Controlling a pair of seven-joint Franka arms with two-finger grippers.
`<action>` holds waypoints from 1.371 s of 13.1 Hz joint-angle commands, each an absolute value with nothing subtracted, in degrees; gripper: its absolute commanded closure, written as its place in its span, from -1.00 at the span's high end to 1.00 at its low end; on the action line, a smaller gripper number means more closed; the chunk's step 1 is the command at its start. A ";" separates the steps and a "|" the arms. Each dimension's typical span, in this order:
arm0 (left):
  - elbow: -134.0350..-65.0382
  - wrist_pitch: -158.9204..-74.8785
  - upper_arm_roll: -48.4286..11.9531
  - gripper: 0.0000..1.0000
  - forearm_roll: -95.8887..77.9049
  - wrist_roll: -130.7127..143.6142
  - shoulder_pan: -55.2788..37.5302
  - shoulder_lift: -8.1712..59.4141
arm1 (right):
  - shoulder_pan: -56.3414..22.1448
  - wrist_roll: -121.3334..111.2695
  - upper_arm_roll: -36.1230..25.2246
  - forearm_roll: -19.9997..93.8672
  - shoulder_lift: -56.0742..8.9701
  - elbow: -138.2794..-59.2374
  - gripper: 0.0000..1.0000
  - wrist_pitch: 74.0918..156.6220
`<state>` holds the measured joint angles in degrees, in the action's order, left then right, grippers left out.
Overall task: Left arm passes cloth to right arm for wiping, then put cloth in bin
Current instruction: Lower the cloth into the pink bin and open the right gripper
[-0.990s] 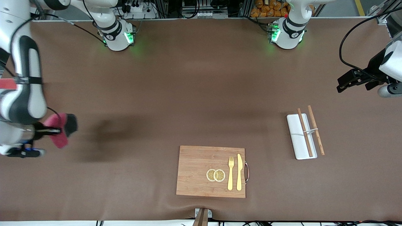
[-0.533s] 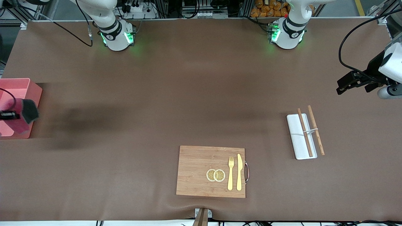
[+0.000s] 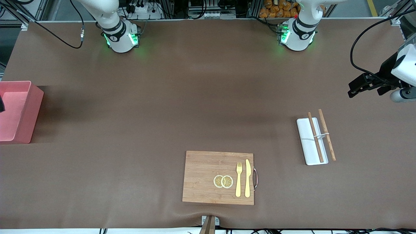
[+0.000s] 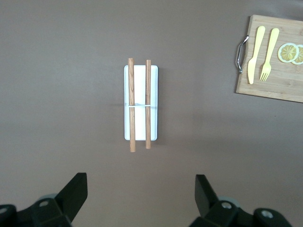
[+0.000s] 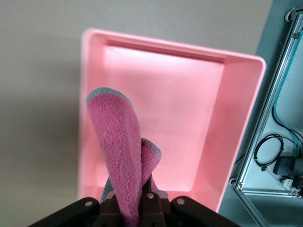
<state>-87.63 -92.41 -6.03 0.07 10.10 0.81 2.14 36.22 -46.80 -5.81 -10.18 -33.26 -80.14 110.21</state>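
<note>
One step left, by my reading: the drop into the bin.

Right pincer (image 5: 137, 205): clamped on the cloth (image 5: 120, 161), which hangs over the open bin (image 5: 236, 142), as the right wrist view shows. The cloth is folded, pink-red pile outward, grey edge showing at the fold. In the front view the bin (image 3: 27, 110) sits on the bench (image 3: 195, 97) at the right arm's end, and neither the cloth nor the right pincer shows clearly there; only a dark sliver at that view's edge.

Left pincer (image 4: 142, 198): fingers apart, holding nothing, up in the air over the bench near the white tray (image 4: 154, 104) with its chopsticks (image 4: 131, 106). In the front view the left pincer (image 3: 354, 89) hangs at the left arm's end of the bench. Left arm waits.

Judgement: no hand-over is needed, since the cloth is in the right arm's grip. Wiping cannot be confirmed from the bench surface. Bin interior looks empty, so deposit is not yet made. Remaining: part the fingers so the cloth falls inside the walls.

Also on the bench, nearer the front camera: cutting board (image 3: 201, 175) with fork (image 3: 239, 178), knife (image 3: 247, 177) and two lemon slices (image 3: 223, 181).
</note>
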 commanded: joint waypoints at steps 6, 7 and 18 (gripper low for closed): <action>-88.95 -93.16 -6.07 1.00 2.28 9.40 0.62 0.62 | 40.35 -48.26 -4.22 -10.63 -43.33 -79.63 1.00 116.81; -88.95 -93.16 -6.06 1.00 2.29 9.32 0.62 0.62 | 40.08 -48.25 -4.22 -10.72 -43.24 -79.54 1.00 116.55; -89.12 -93.16 -6.06 1.00 2.29 9.14 0.62 0.70 | 25.77 -47.29 -3.16 -10.72 -29.81 -76.38 1.00 102.05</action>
